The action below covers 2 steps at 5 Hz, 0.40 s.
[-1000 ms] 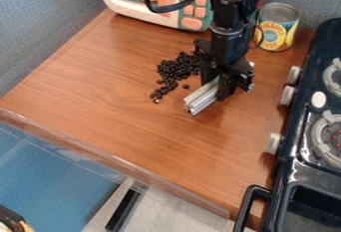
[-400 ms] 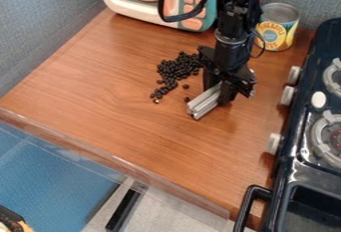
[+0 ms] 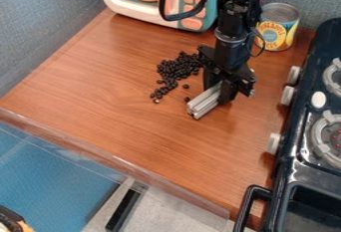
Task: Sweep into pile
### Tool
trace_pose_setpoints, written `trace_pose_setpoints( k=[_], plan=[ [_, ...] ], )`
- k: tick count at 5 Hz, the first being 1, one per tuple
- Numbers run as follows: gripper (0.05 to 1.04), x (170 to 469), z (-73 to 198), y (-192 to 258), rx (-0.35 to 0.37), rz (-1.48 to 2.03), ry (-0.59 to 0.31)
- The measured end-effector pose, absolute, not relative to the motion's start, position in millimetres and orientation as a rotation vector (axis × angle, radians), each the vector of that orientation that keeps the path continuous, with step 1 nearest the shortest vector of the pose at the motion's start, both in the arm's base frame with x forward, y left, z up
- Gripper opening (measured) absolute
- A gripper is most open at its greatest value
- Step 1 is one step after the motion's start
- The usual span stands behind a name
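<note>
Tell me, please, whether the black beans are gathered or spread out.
Partly gathered: most black beans cluster together, but some trail off and a few lie apart.

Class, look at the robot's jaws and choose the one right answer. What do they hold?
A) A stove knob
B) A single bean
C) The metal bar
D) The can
C: the metal bar sits between the jaws and sticks out from them, while the beans lie loose on the counter.

Beans (image 3: 176, 70) left of bar (image 3: 204, 102) | can (image 3: 279, 23) behind | stove (image 3: 301, 165) right
</note>
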<state>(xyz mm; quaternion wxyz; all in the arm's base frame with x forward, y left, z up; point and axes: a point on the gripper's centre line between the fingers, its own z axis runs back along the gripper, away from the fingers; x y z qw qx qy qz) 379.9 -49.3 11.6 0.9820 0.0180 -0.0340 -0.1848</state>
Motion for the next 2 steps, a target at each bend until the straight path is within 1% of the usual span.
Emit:
trace_pose_setpoints(
  k=[2],
  plan=[
    [0.386,383,12,-27,0.051,-0.326,-0.068]
  ],
)
